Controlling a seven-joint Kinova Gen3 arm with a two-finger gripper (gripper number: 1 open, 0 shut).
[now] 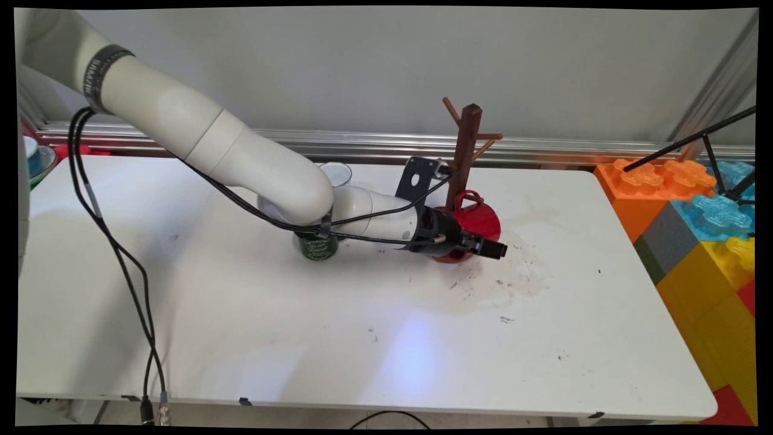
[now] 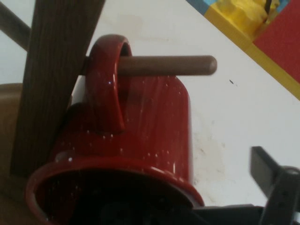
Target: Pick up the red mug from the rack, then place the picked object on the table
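Gripper (image 1: 492,248): black two-finger, we judge it parted, at the rim of a red speckled enamel mug (image 2: 140,136) hooked on a brown wooden mug tree's (image 1: 466,148) peg just ahead. We fear a nudge could unhook the mug.

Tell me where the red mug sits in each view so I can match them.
Main view: red mug right of centre, at the foot of the wooden mug tree, partly behind the gripper.
Hand view: red mug fills the centre and lower left, handle hooked over a peg.
Shared landmark: the mug tree.
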